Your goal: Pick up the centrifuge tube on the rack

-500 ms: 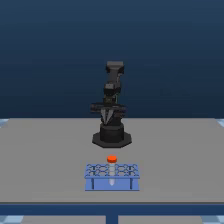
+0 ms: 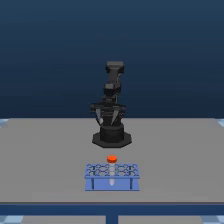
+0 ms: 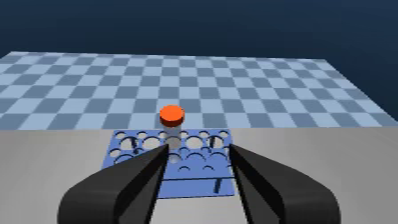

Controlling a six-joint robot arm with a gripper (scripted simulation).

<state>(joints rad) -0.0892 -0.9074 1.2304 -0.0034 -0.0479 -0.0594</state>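
Standing upright in a hole along the far edge of the rack [image 2: 112, 176], the tube [image 2: 112, 160] shows both its round orange-red cap and its pale body in the exterior view; its pale, translucent body [image 3: 171, 134] is also visible below the cap in the wrist view. The rack is a low blue block with a grid of round holes on top and dark vertical marks on its front face, and it rests on the grey desk [image 2: 45, 160] near the desk's front edge. The other holes that can be seen hold nothing.

The end effector [image 3: 197, 150] appears in the wrist view as two dark fingers [image 3: 133, 182] spread apart, with nothing between them; the rack's top shows through the gap. The tube stands beyond the fingertips, clear of both, roughly in line with the gap but nearer to one finger.

In the exterior view the black arm [image 2: 113, 85] rises from a round base [image 2: 112, 138] set on the desk behind the rack, well apart from it, with the end effector [image 2: 108, 119] held low in front of the arm above the base. Beyond the desk, the wrist view shows a blue checkered floor [image 3: 178, 85] under a dark blue background.
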